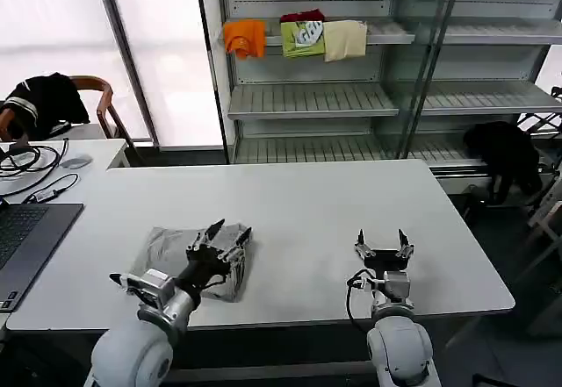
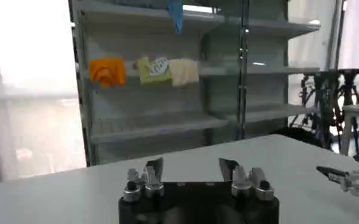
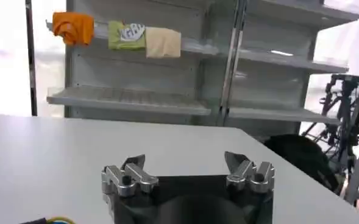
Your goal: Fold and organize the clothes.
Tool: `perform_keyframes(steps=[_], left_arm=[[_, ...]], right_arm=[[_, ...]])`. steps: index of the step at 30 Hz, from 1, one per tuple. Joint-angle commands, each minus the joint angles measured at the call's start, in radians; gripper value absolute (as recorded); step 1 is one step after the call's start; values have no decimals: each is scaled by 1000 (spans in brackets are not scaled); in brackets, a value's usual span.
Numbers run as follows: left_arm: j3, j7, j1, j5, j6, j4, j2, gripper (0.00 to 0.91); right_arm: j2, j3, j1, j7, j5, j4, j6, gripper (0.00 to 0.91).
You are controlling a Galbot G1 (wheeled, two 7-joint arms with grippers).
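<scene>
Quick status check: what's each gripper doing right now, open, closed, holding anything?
Left gripper: open, empty, above the folded grey shirt on the table.
Right gripper: open, empty, over bare table.

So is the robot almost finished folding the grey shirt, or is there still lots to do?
Nearly there, it seems. The grey shirt already lies folded into a compact bundle on the white table. The left gripper hovers open over the bundle's edge, holding nothing. The right gripper waits open above bare table. What looks left is tidying: the bundle has not been put away, perhaps on the shelf behind.
</scene>
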State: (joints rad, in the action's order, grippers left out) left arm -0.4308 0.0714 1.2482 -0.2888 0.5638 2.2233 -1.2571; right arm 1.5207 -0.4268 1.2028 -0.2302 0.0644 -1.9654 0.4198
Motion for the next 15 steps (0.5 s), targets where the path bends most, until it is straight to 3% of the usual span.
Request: perform_keyframes(steps=[1, 6, 15], left_arm=[[-395, 97, 21, -40, -122, -296, 96, 907], [-438, 146, 27, -88, -141, -465, 151, 907], [-395, 148, 12, -99, -115, -530, 122, 907]], right_arm=[[-5, -6, 1, 4, 0, 0, -1, 907], [-4, -2, -1, 6, 4, 11, -1, 907], [-1, 2, -1, 9, 14, 13, 0, 907]])
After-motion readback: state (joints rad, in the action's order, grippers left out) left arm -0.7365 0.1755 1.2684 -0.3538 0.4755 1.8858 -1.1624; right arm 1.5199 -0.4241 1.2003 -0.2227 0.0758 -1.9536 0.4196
